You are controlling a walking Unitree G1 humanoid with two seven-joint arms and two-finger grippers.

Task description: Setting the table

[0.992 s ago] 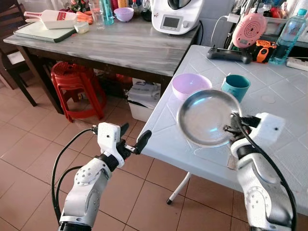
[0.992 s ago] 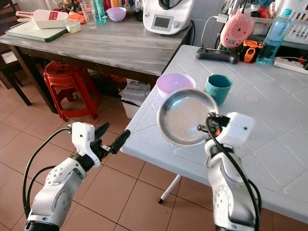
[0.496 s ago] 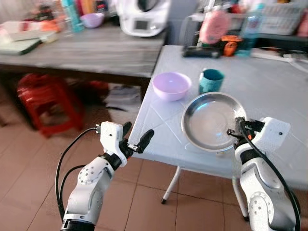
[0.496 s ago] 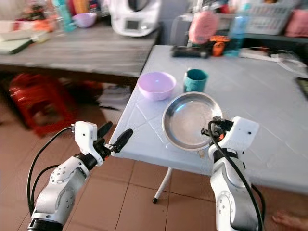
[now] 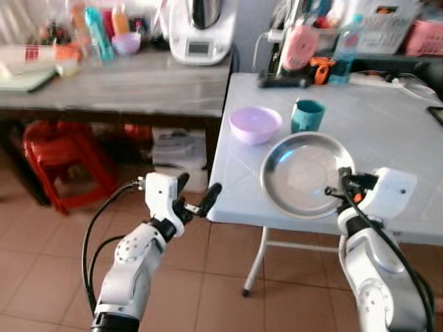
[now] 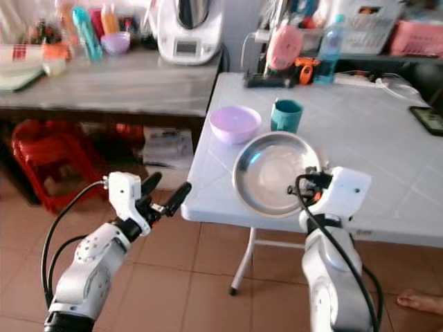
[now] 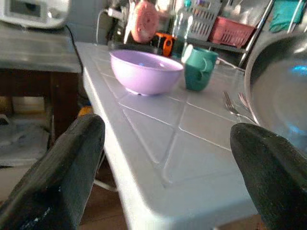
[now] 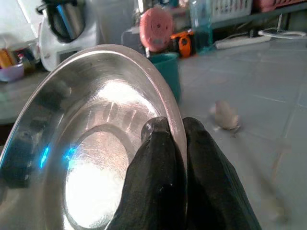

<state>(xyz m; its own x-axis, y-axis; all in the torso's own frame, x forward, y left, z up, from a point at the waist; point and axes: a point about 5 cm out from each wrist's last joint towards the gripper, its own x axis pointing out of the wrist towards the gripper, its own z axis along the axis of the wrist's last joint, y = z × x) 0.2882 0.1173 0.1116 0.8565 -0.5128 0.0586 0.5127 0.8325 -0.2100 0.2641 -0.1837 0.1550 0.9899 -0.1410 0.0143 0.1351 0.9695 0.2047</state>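
Note:
My right gripper is shut on the rim of a round steel plate, held tilted above the near edge of the white tiled table. In the right wrist view both black fingers pinch the steel plate. Behind it stand a lilac bowl and a teal mug. My left gripper is open, level with the table's left corner and holding nothing. In the left wrist view the lilac bowl, the teal mug and a fork sit on the table.
A grey wooden table to the left carries a white kitchen machine, bottles and a small bowl. A red stool stands under it. A water bottle, a pink gadget and a basket line the back. Tiled floor lies below.
The camera has pulled back and shifted, so the table sits farther off. The plate stays in my right gripper, now over the table's near edge. The left gripper holds the same open pose.

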